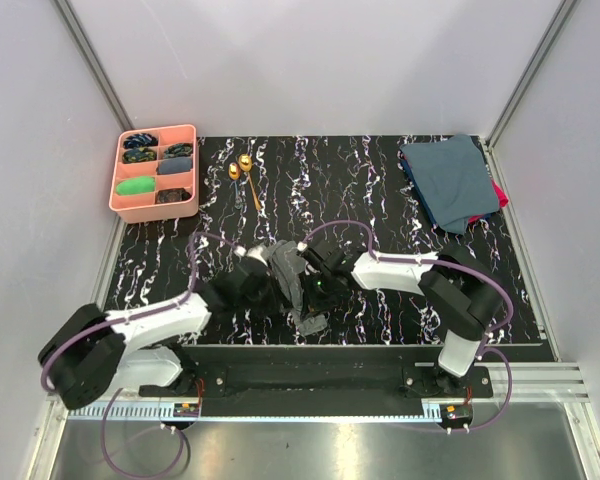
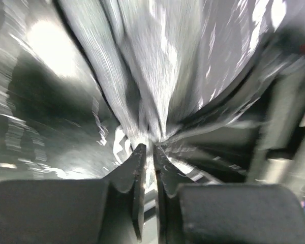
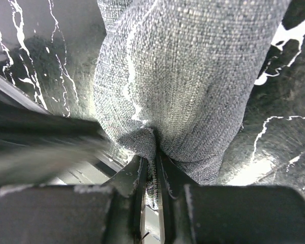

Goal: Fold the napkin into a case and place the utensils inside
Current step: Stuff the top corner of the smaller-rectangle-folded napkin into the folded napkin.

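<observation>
Both left fingers [image 2: 132, 174] and right fingers [image 3: 134, 178] clamped on bunched napkin [image 3: 193, 76], long axis near-to-far

The napkin [image 3: 193, 76] is grey and coarse-woven, on a black table [image 1: 380, 190] with white marbling. Beyond the left gripper [image 2: 148, 150]: pink tray [image 1: 125, 205], gold utensils [image 1: 244, 170]. Beyond the right gripper [image 3: 150, 160]: blue-teal cloths [image 1: 450, 180].

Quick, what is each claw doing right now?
Left gripper: nearly closed against the grey woven fabric napkin; grip cannot be told through blur.
Right gripper: closed, pinching that napkin.
</observation>
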`<move>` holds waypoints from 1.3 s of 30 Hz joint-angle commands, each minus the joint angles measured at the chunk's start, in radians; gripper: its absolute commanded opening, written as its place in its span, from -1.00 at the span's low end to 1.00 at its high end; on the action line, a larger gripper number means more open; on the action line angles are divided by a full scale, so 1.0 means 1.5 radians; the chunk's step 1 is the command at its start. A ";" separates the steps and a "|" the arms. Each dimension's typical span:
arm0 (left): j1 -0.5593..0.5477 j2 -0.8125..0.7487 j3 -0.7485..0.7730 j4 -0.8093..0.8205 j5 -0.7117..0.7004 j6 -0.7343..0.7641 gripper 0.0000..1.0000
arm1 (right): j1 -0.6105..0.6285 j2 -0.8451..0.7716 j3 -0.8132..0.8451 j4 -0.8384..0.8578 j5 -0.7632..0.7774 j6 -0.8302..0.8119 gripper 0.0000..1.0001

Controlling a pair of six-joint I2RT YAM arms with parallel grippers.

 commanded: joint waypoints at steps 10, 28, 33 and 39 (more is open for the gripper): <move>0.194 0.105 0.182 0.000 0.100 0.121 -0.75 | 0.009 0.014 -0.024 0.016 0.024 0.002 -0.61; 0.242 0.299 0.233 -0.053 -0.017 0.208 -0.96 | 0.011 -0.071 -0.053 0.006 -0.017 0.011 -0.61; 0.243 0.306 0.233 -0.044 -0.021 0.212 -0.99 | 0.022 -0.070 -0.055 0.007 -0.043 0.007 -0.50; 0.242 0.302 0.238 -0.047 -0.024 0.216 -1.00 | 0.025 -0.073 -0.055 0.035 -0.096 0.001 -0.11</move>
